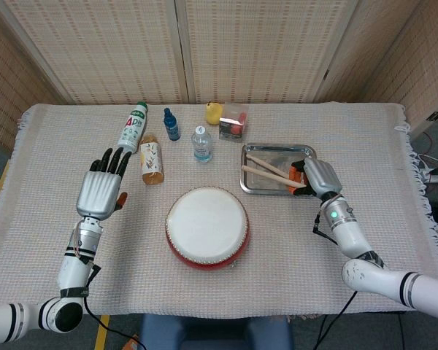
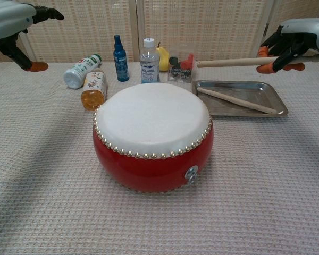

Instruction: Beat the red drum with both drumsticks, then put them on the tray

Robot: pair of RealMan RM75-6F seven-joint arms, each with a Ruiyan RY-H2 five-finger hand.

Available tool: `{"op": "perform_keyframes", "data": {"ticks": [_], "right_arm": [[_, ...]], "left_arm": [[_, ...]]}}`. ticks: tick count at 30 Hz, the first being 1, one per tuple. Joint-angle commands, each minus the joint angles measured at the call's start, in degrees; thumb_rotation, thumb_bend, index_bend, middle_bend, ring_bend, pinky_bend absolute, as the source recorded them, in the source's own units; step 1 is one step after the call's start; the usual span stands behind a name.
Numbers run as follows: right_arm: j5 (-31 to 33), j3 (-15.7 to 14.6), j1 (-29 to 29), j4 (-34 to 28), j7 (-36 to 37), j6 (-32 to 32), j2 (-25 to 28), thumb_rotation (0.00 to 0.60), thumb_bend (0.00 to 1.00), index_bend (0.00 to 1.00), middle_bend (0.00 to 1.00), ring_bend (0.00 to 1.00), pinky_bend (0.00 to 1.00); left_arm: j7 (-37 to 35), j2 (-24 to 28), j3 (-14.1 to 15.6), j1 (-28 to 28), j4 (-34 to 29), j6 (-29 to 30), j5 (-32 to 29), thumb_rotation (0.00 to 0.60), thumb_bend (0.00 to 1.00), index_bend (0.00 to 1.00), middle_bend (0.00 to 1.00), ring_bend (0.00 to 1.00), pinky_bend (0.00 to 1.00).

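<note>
- Red round drum with white skin [image 1: 207, 227] [image 2: 152, 137] at counter [image 1: 365, 146] centre, upright, untouched.
- Right robot hand [image 1: 312, 175] [image 2: 288, 47] clamped on light wooden drumstick [image 1: 266, 174] [image 2: 231, 62], held level above rectangular metal tray [image 1: 303, 152] [image 2: 276, 102]; stick tip points left.
- Second wooden drumstick [image 1: 265, 164] [image 2: 237, 100] lying diagonally inside tray.
- Left robot hand [image 1: 100, 191] [image 2: 15, 21] holding nothing, fingers apart and extended, hovering over counter well left of drum.
- White bottle with green cap [image 1: 132, 127] [image 2: 81, 70] and small orange-juice bottle [image 1: 151, 157] [image 2: 92, 90] lying on their sides to the right of left robot hand.
- Blue bottle [image 1: 171, 124] [image 2: 119, 58] and clear water bottle [image 1: 200, 143] [image 2: 149, 60] upright behind drum.
</note>
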Motion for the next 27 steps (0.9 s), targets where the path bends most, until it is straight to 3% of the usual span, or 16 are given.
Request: {"op": "perform_keyframes", "data": {"ticks": [1,8,18,23,27], "right_arm": [[-2.09,-0.73,-0.1,7.23,3.02,-4.5,-3.43,0.6,0.77,1.0,0.71,0.75,0.84],[-4.57,-1.2,0.9,18.51,5.92,-11.1,-8.24,0.6,0.77,1.0,0.71,0.75,0.84],[-13.6,-0.96,3.88,35.77,11.94,-19.72,-16.93,0.6,0.77,0.97,0.71,0.71,0.84],[-17.14,-0.55,5.28,42.59,14.49,-21.44,-20.99,0.6,0.65,0.9,0.71,0.67,0.8],[-19.93,-0.15,6.21,47.06,16.84,-22.08,-23.66,0.6,0.5,0.8,0.66,0.61,0.74]], "left_arm": [[-0.26,0.17,0.17,0.52,0.11,0.12,0.4,0.6,0.31,0.0,0.0,0.0,0.22],[-1.09,0.45,0.28,1.86,0.3,0.16,1.26,0.6,0.31,0.0,0.0,0.0,0.22],[-2.14,0.99,-0.35,3.34,0.82,-0.41,0.8,0.6,0.31,0.0,0.0,0.0,0.22],[-2.85,1.45,-0.66,3.97,0.97,-0.82,0.57,0.6,0.31,0.0,0.0,0.0,0.22],[-3.39,1.84,-0.78,4.52,1.18,-1.15,0.53,0.6,0.31,0.0,0.0,0.0,0.22]]}}
